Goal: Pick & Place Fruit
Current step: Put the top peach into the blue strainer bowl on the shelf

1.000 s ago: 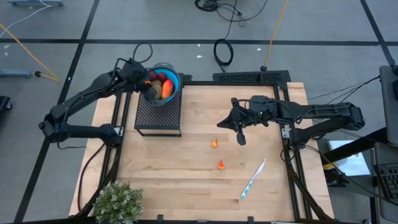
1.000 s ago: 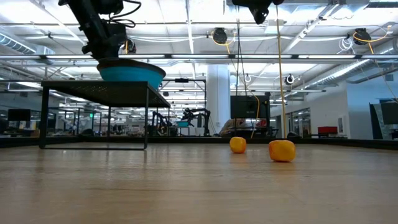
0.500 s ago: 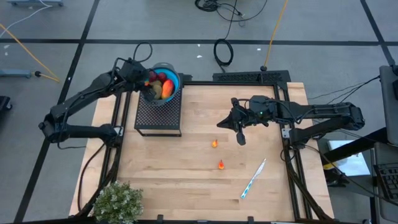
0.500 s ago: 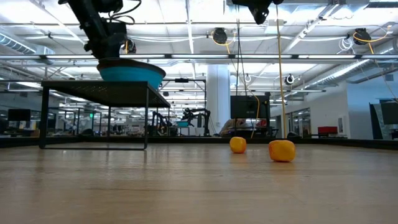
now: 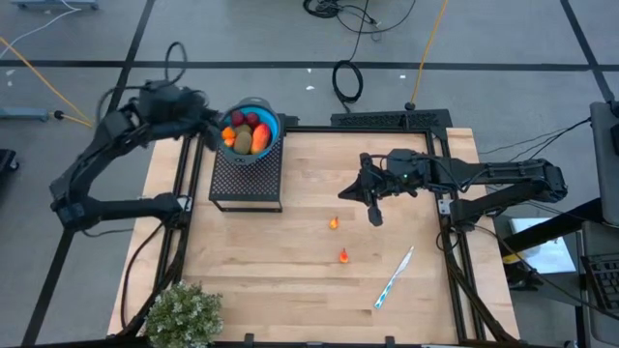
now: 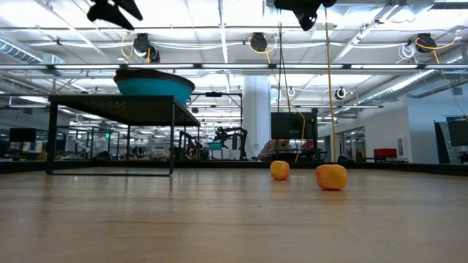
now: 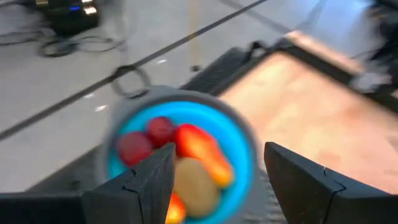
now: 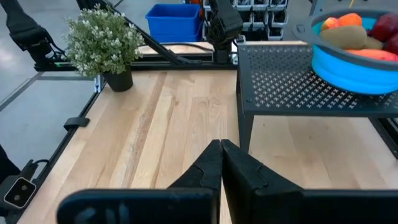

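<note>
A blue bowl [image 5: 268,124] stands on a black perforated stand [image 5: 247,179] at the table's far left. It holds fruit: a long red-orange piece [image 7: 202,148], a brown-green oval [image 7: 196,186], two dark red balls [image 7: 134,148] and an orange bit [image 5: 229,133]. Two small orange fruits [image 5: 334,223] [image 5: 343,256] lie on the table's middle. My left gripper [image 7: 214,180] hangs open, above and to the left of the bowl, holding nothing. My right gripper [image 8: 221,162] hovers shut above the table's middle right [image 5: 374,211].
A white-and-blue knife [image 5: 395,277] lies near the right front. A bushy green plant [image 5: 182,314] stands at the near left corner. Bare wood lies between the stand and the two orange fruits [image 6: 280,170] [image 6: 331,177].
My left gripper has risen off the blue bowl and drawn back toward the table's left edge, tipping nearer to level; it is blurred from the move. The bowl and its fruit have stayed in place.
</note>
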Tool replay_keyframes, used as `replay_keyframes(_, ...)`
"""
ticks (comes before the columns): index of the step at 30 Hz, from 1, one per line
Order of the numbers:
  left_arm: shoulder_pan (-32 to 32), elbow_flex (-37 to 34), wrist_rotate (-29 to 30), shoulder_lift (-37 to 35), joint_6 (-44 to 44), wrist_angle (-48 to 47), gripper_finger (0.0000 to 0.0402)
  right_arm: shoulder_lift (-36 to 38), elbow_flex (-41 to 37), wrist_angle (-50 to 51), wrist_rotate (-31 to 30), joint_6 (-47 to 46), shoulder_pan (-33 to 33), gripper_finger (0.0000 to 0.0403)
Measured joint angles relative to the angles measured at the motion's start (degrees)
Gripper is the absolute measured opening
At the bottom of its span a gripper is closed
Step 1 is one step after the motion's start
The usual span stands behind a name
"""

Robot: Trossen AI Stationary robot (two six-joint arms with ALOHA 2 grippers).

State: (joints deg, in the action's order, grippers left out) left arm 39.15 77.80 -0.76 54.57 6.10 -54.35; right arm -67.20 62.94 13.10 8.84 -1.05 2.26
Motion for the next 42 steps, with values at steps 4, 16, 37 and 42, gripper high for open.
replay_keyframes(4,-2.49,-2.88,-4.33,-5.77,4.60,0.51,0.0246,0.00,0.00,2.24,0.27,-0.38,0.00,0.0004)
replay_keyframes(16,-9.97,-18.70,-3.73,-26.22,15.88,8.71,0.0246,-0.86,0.04,5.26,0.39,5.16,-2.66,0.0004)
replay_keyframes(37,-22.38,-43.98,5.49,-29.59,18.07,34.93,0.0246,-14.53,0.04,6.02,0.22,13.91,-6.31,0.0012)
replay_keyframes(42,-27.28,-44.15,6.64,-29.36,16.44,34.96,0.0246,-16.58,0.04,7.04,0.22,13.98,-3.55,0.0056)
